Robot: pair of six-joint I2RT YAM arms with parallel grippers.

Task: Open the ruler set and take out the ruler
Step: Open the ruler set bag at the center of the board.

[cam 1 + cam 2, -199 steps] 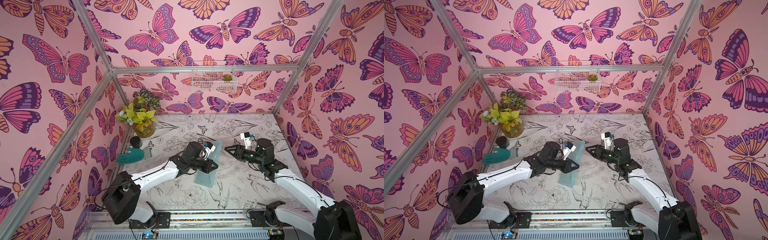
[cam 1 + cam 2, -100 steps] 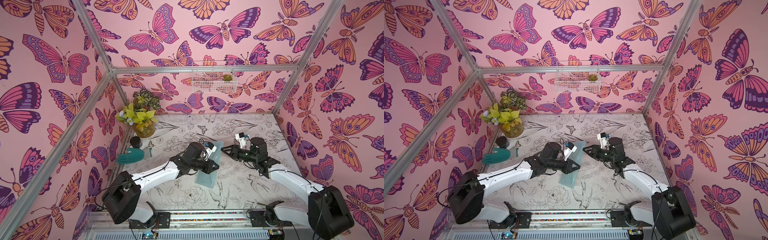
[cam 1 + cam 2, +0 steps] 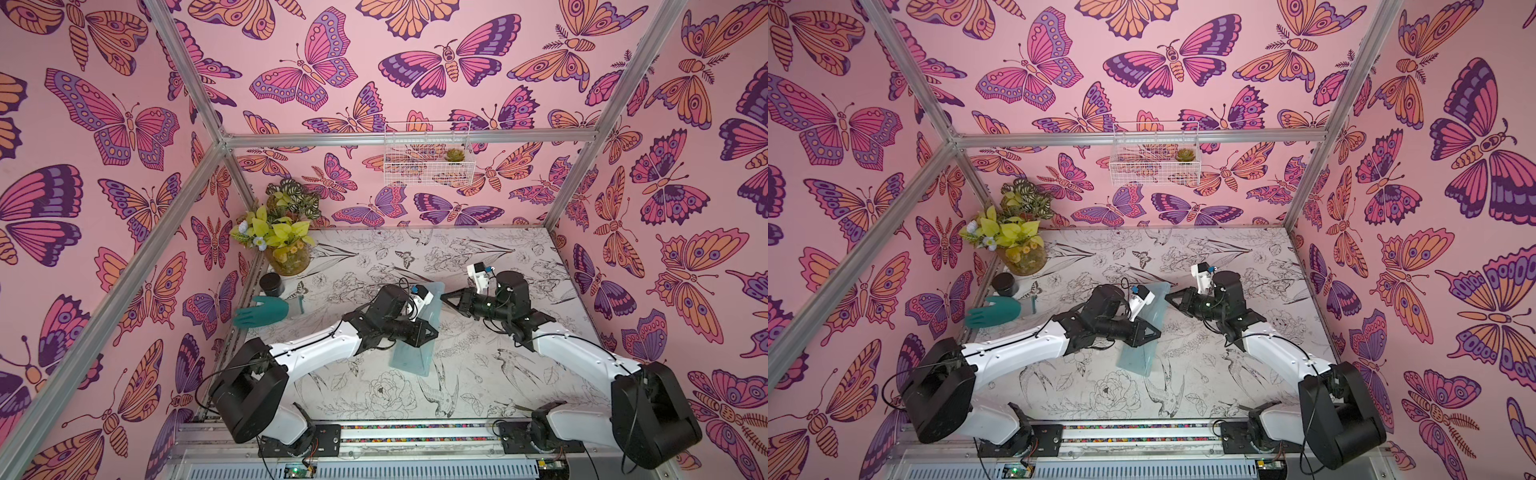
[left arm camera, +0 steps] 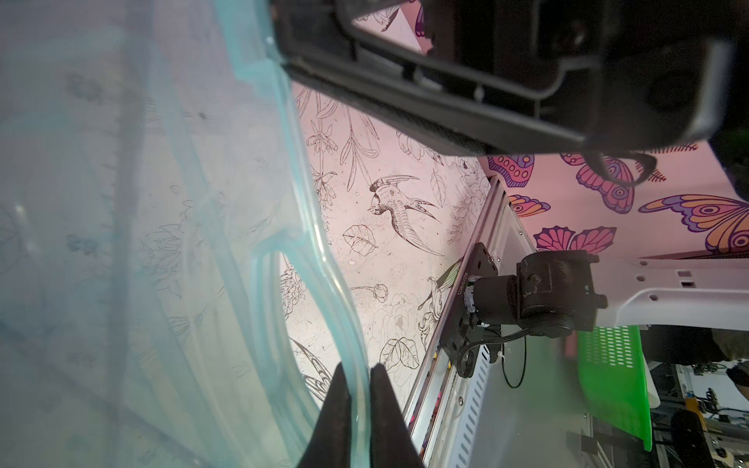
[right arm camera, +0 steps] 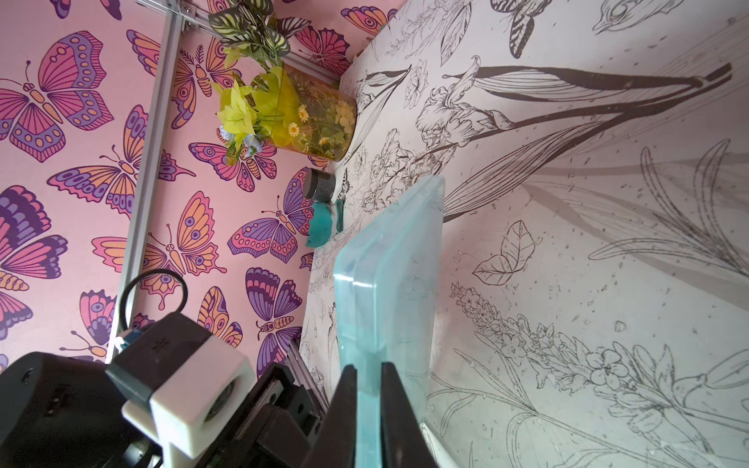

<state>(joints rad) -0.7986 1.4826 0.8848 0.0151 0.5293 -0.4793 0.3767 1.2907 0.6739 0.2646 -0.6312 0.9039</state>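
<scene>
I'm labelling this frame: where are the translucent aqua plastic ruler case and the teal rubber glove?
Translucent pale aqua plastic ruler case (image 3: 409, 359), in a top view, on its bare near end.
Teal rubber glove (image 3: 266, 311), in a top view, on its middle.

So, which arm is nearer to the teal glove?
Left. The left arm passes close beside the glove; the right arm is beyond the ruler set, far from it.

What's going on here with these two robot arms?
Both arms are holding the ruler set, a pale aqua plastic case, up on edge over the table. The left gripper is pinched on one edge, and the right gripper is clamped on it near its far end. The case's halves look closed together, and no ruler is out yet.
</scene>
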